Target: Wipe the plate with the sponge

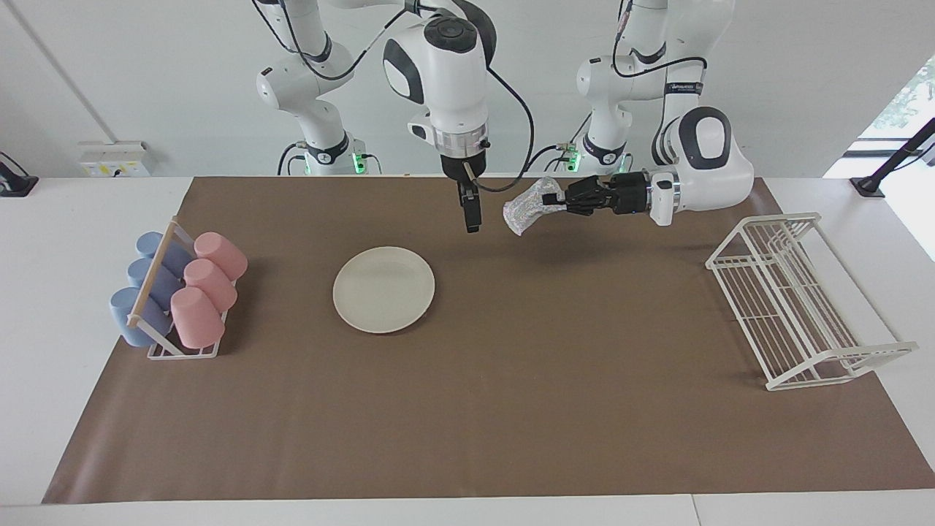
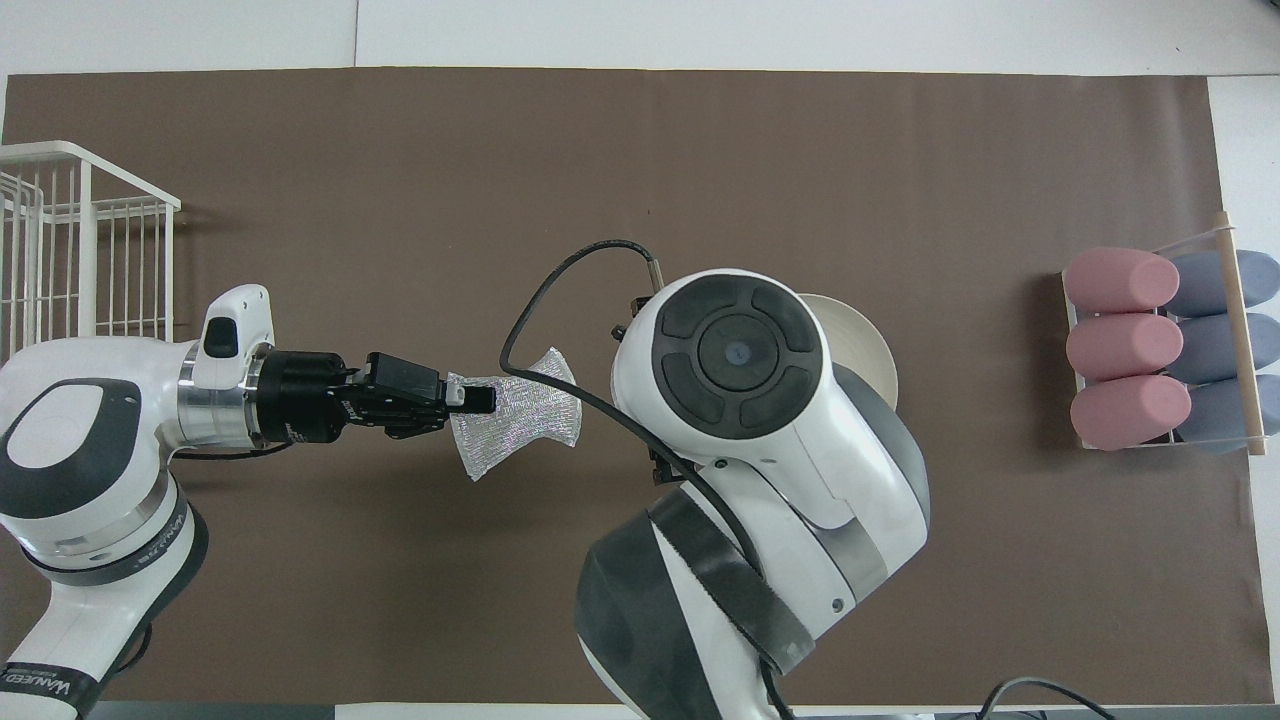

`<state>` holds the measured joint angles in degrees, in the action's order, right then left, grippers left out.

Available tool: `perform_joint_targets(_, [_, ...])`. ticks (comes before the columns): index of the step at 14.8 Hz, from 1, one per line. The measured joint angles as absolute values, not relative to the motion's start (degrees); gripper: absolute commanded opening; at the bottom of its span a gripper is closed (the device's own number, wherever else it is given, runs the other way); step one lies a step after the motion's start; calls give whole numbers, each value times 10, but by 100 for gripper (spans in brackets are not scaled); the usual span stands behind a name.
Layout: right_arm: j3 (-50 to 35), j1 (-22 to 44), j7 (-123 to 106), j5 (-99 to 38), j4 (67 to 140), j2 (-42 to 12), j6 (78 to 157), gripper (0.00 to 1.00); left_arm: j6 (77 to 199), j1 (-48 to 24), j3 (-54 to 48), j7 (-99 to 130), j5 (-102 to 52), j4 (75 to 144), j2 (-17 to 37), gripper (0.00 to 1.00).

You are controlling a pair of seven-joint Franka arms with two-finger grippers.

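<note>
The left gripper (image 1: 564, 199) is turned on its side and pinches the sponge (image 1: 530, 207) by one edge, holding it up in the air over the brown mat (image 1: 467, 409). The sponge hangs from the fingers as a floppy, shiny, speckled piece (it flares out like a bow in the overhead view (image 2: 518, 424)), clear of the mat, with its shadow on the mat below.

The right gripper (image 1: 472, 216) points straight down over the mat, just beside the sponge, toward the right arm's end from it. It holds nothing; its fingers are open, and in the overhead view the arm's own wrist hides them.

The plate (image 1: 383, 289) lies flat on the mat, bare, about as far from the robots as both grippers and well apart from the sponge. In the overhead view only its rim (image 2: 868, 345) shows past the right arm.

At the right arm's end of the table a small wire rack (image 1: 182, 349) holds three pink cups (image 1: 208, 288) and three blue cups (image 1: 146, 288) lying on their sides in two rows, the pink row nearer the plate. At the left arm's end stands a white wire dish rack (image 1: 796, 303), partly on the mat and partly on the table (image 1: 44, 329).
</note>
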<state>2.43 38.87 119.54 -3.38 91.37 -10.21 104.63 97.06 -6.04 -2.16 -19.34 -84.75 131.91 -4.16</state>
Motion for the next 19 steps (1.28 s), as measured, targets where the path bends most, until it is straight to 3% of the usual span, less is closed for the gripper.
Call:
perform_joint_targets(4, [24,407,1212,-32,854,-134,1002,100,981,-74,-22,-202,-868,1325,-42,0])
perform_joint_targets(19, [24,460,1245,-29,848,-146,1025,100,990,-80,-22,-202,-869,1325,-42,0])
